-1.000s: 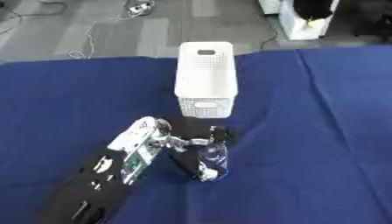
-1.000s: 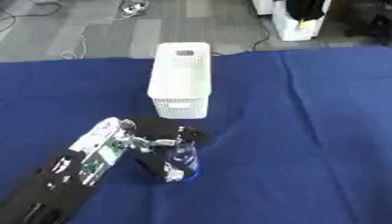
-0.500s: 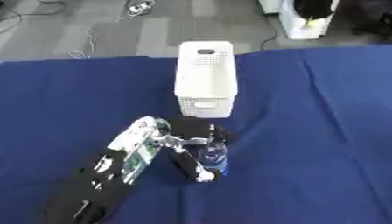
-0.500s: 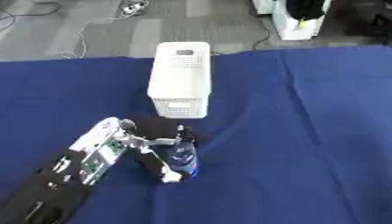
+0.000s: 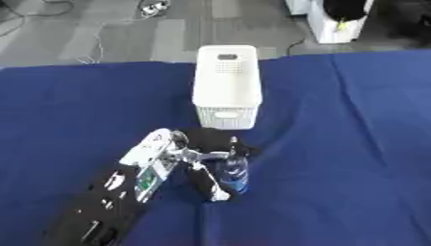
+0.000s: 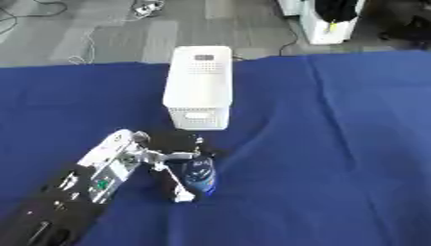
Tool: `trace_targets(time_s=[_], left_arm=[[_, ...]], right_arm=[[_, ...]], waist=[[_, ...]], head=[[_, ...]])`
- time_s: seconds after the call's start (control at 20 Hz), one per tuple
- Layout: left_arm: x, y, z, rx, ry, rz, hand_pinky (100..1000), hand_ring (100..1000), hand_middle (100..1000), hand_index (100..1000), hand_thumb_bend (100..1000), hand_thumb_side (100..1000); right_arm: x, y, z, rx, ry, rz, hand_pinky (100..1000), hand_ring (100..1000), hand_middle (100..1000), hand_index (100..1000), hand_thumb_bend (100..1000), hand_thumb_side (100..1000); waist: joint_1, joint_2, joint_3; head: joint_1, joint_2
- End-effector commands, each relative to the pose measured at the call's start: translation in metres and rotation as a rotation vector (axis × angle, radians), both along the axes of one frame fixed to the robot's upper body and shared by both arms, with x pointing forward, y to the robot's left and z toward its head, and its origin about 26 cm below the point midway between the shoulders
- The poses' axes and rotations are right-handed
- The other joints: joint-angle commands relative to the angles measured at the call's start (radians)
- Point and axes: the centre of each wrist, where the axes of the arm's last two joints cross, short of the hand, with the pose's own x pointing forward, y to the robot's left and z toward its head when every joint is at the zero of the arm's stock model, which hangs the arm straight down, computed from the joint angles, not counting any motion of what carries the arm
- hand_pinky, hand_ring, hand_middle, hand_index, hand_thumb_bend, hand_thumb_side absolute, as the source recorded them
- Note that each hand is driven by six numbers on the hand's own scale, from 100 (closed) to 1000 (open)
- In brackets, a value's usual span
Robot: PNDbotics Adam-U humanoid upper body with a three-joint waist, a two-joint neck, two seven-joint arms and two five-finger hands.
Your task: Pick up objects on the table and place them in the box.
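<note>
A small clear bottle with a blue label (image 5: 236, 173) stands upright on the blue cloth, just in front of the white perforated box (image 5: 225, 85). My left hand (image 5: 202, 158) comes in from the lower left, its fingers and thumb curled round the bottle from the left side. The box stands with its short end toward me, its top facing up. My right hand shows in neither view.
The blue cloth (image 5: 353, 144) covers the whole table, with a fold running from the box toward the lower right. Beyond the far edge lie grey floor with cables (image 5: 151, 7) and a white cabinet (image 5: 333, 19).
My left hand's fingers have opened slightly round the bottle, and the bottle has stayed in about the same spot.
</note>
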Motion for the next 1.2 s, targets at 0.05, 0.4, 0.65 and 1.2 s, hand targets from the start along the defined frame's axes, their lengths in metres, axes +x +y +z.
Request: trace_targets(time_s=[0.05,0.4,0.65,1.2], left_arm=[[0.003,0.017,-0.017,0.056,0.030,0.029,100,100,128,320,100,249],[0.003,0.022,-0.024,-0.055,0.035,0.016,100,100,100,224,100,244],[0.003,0.023,-0.025,-0.133,0.073,0.003,100,100,100,213,100,244],[-0.001,0.022,-0.002,-0.230,0.084,-0.011,100,100,100,211,100,245]], right_arm=[[0.002,-0.003,0.016,-0.028,-0.031,0.001,903,829,822,873,100,1000],[0.002,-0.003,0.015,-0.028,-0.030,0.001,903,824,817,873,100,1000],[0.001,-0.003,0.014,-0.028,-0.029,0.001,904,821,814,873,100,1000],[0.000,-0.005,0.012,-0.031,-0.024,0.000,904,816,808,873,100,1000]], waist=[[-0.008,-0.004,0.001],[-0.010,-0.002,0.003],[-0.012,-0.001,0.003],[-0.014,-0.001,0.007]], head=[[-0.006,-0.004],[-0.007,-0.003],[-0.007,-0.002],[-0.007,-0.002]])
